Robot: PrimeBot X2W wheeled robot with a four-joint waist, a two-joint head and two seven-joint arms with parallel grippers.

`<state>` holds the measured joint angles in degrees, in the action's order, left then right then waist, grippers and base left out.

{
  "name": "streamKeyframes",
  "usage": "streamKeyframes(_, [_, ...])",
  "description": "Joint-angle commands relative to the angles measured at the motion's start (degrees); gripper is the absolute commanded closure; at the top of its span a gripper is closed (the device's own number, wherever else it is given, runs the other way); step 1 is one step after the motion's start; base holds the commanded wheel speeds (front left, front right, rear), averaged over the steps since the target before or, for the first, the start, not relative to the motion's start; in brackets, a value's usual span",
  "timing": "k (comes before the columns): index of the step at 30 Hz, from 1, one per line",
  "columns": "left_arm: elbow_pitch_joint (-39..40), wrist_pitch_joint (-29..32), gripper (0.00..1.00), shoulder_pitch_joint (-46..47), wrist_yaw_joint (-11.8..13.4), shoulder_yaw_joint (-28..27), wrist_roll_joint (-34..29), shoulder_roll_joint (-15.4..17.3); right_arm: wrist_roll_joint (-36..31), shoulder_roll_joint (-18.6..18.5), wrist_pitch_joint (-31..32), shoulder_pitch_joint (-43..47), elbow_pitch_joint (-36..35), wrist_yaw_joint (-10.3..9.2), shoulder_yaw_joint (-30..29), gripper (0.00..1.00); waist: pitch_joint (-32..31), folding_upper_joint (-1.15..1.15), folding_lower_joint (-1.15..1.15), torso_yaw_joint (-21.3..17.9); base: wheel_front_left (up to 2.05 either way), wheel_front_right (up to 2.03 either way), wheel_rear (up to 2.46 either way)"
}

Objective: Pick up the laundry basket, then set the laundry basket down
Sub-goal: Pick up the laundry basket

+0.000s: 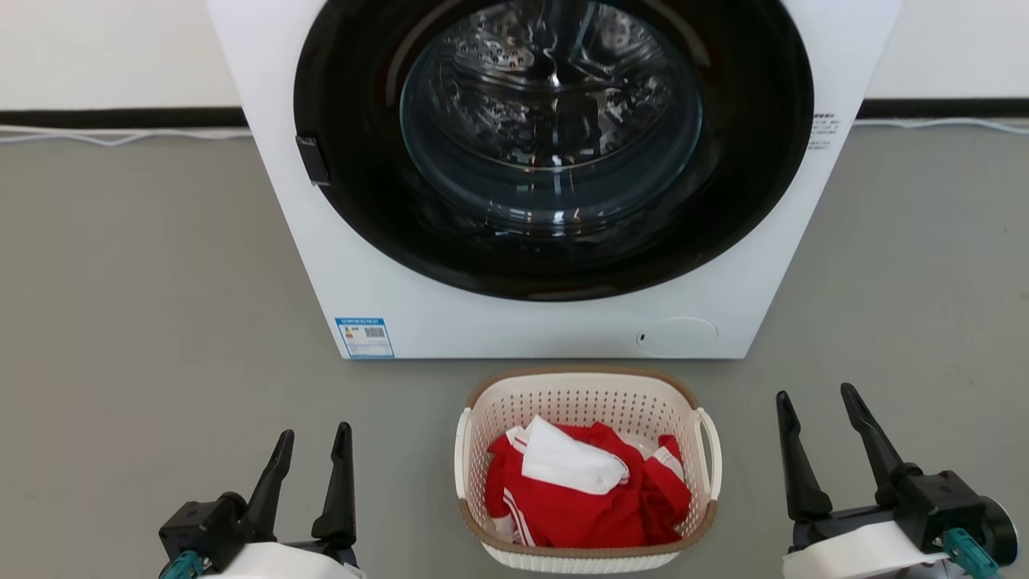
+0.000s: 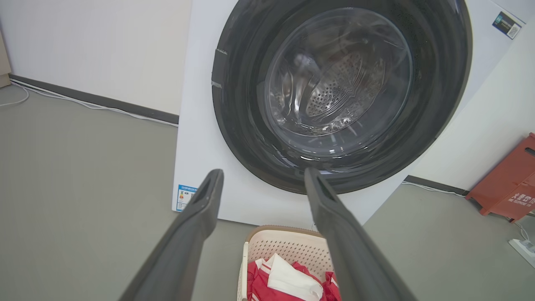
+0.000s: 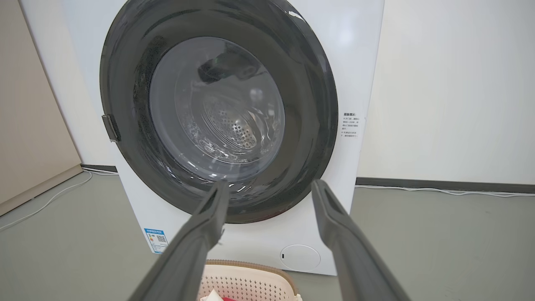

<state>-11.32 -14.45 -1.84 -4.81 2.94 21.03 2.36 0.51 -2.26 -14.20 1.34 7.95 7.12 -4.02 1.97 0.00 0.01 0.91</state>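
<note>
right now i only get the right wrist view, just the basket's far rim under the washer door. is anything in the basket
Observer: Yes. The laundry basket holds red and white clothes.
Operator: where are the handles
Observer: A white loop handle is on its left side and a second handle on its right side. Nothing is touching either.
Operator: and the left gripper
Observer: The left gripper is open, out to the basket's left over the floor, with a gap between it and the basket.
</note>
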Motion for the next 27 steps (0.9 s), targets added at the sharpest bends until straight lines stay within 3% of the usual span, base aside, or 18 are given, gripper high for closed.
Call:
streamKeyframes(1, [1.2, -0.5, 0.0, 2.5, 0.0, -1.5, -0.2, 0.5, 0.0, -0.6, -0.8, -1.7, -1.1, 0.36, 1.0, 0.0, 0.7, 0.0, 0.0, 0.0, 0.0, 0.0, 0.0])
streamKeyframes(27, [-4.2, -0.5, 0.0, 13.2, -0.1, 0.7, -1.7, 0.5, -0.3, -0.6, -0.8, -12.3, 5.1, 0.36, -1.2, 0.0, 13.4, 0.0, 0.0, -0.7, 0.0, 0.0, 0.0])
